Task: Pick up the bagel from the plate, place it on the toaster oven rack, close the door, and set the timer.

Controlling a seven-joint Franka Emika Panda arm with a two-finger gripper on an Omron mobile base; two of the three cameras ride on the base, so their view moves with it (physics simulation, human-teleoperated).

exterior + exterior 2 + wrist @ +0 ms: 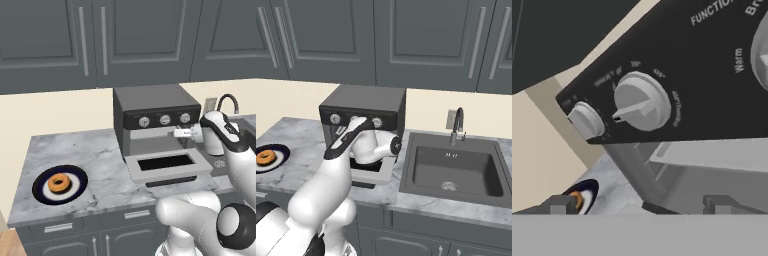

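Bagel: the bagel [59, 183] sits in the middle of the plate [42, 193], not picked up yet.
Plate: it rests at the left end of the marble table [100, 160], well apart from the toaster oven [150, 107].
Door: the door [167, 166] hangs dropped open and flat, leaving the mouth free for loading.
Rack: I cannot make out the rack inside the dark opening.
Gripper: the gripper [639, 202] has its jaws spread wide, holding nothing, up close to the oven's front by the knobs [641, 102].
Bagel versus gripper: far off to the left and lower; in the hand view it peeks beside one fingertip [558, 205], merely in line, not touching.
Judgement: the arm must swing left and down to reach the bagel.
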